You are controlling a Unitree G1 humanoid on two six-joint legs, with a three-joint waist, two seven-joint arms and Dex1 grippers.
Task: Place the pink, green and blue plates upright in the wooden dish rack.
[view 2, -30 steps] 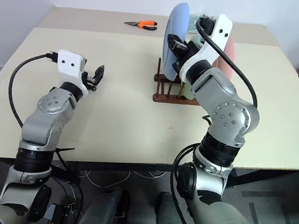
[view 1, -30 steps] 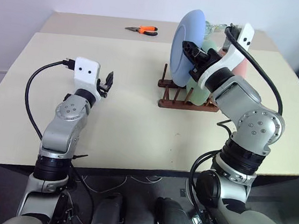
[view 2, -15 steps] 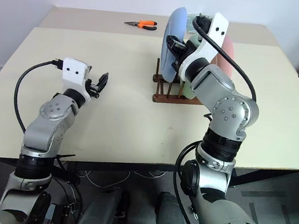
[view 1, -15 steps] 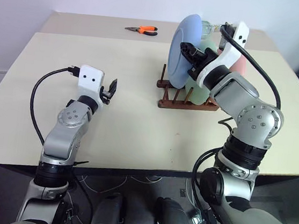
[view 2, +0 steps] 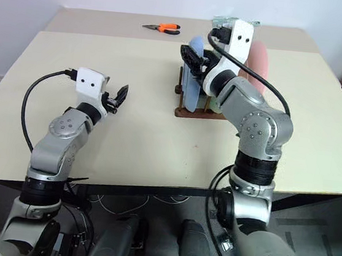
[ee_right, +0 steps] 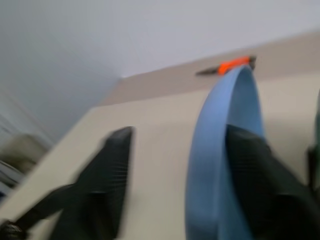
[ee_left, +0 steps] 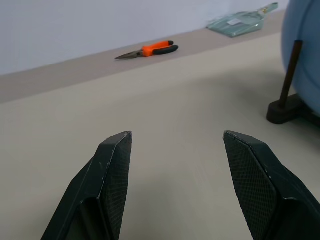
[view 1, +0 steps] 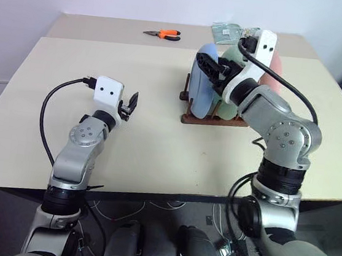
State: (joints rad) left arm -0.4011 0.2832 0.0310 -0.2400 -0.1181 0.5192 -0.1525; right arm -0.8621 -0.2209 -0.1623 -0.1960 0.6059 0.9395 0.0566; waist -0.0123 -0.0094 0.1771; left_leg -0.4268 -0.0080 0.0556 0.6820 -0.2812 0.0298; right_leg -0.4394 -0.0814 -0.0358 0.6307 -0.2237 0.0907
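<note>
The blue plate stands upright at the near-left end of the wooden dish rack. Behind it stand the green plate and then the pink plate, partly hidden by my right arm. My right gripper is open at the blue plate's upper rim. In the right wrist view, the rim passes between the spread fingers, well apart from one finger. My left gripper hovers open and empty over the table, left of the rack.
Orange-handled pliers and a clear plastic dustpan lie on the far table behind the rack. Bare beige tabletop stretches between the left gripper and the rack and along the front edge.
The blue plate has come down from just above the rack into its slots. My right gripper has opened off the plate. My left gripper has barely moved.
</note>
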